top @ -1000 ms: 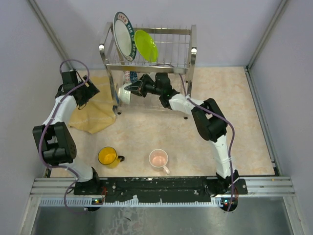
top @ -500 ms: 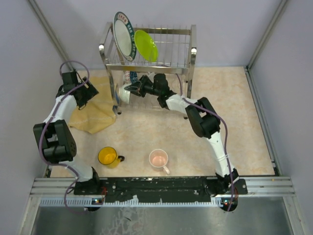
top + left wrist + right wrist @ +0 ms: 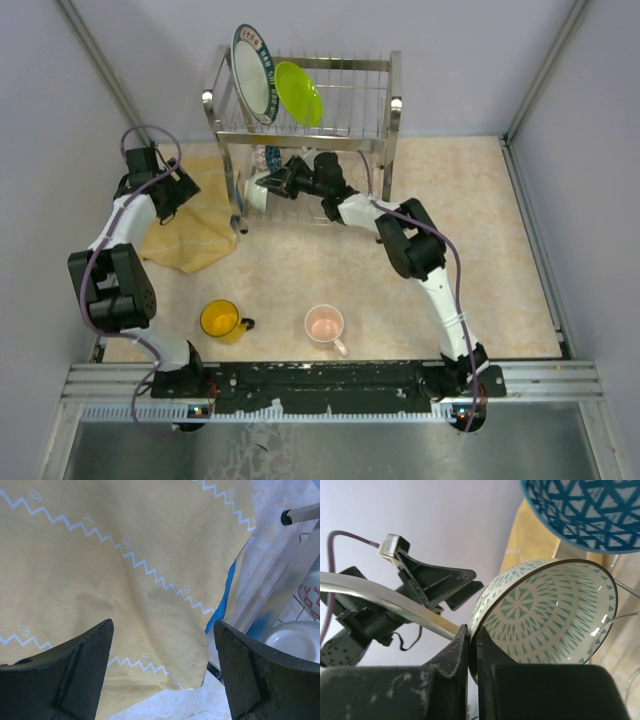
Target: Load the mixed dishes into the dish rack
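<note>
My right gripper (image 3: 276, 183) reaches into the lower tier of the dish rack (image 3: 384, 65) and is shut on the rim of the grey-green bowl (image 3: 257, 189), which is held on its side. In the right wrist view the jaws (image 3: 472, 636) pinch that bowl's wall (image 3: 547, 615), and the blue patterned bowl (image 3: 585, 510) hangs just above it. The white plate with a dark rim (image 3: 252, 78) and the lime-green plate (image 3: 299, 92) stand in the upper tier. The yellow mug (image 3: 219, 319) and the pale pink mug (image 3: 324, 324) stand on the table in front. My left gripper (image 3: 183, 190) is open and empty over the cloth.
The yellow patterned cloth (image 3: 195, 232) lies left of the rack and fills the left wrist view (image 3: 125, 565). A rack post (image 3: 287, 592) stands at that view's right edge with the bowl's pale underside (image 3: 297, 640) behind it. Walls enclose the table on three sides.
My right arm's elbow has swung left toward the rack and the gripper has nudged the bowl slightly deeper. The left arm has not moved.
</note>
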### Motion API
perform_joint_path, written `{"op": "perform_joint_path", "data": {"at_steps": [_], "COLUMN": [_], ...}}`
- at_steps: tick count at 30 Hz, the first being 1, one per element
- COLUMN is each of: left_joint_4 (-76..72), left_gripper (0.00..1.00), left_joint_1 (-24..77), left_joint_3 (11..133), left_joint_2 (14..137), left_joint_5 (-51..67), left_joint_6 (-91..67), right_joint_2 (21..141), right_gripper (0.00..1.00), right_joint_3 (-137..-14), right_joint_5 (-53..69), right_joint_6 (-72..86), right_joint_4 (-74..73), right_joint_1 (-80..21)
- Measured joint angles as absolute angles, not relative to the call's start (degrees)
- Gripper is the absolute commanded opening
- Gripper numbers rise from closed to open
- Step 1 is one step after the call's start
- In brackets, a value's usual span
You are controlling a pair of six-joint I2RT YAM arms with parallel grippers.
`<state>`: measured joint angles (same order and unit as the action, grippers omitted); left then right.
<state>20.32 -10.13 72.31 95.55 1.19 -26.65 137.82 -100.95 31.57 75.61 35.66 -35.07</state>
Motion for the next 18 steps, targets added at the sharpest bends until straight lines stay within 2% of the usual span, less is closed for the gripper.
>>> {"op": "perform_joint_path", "data": {"at_steps": [11,14,18], "left_joint_4": [20.3,20.3,20.3], "left_gripper": [0.87,0.87,0.87], "left_joint_1": [-10.4,-10.4,-10.4], "left_joint_3": [72.3,72.3,72.3], "left_joint_2": [95.6,95.6,95.6], "left_joint_5": [1.1,1.1,1.1], "left_joint_6": [-26.6,-26.6,-26.6], "right_joint_2": [138.3,138.3,138.3], "right_gripper": [0.01,0.21,0.36], "right_joint_3": [-103.3,-106.1,-107.8], "right_joint_5": [32.6,32.4,30.8], "right_joint_6": [67.5,63.1,58.7], "right_joint_4": [29.1,23.6,19.4], "right_joint_1": [-35.2,-35.8,-36.5]}}
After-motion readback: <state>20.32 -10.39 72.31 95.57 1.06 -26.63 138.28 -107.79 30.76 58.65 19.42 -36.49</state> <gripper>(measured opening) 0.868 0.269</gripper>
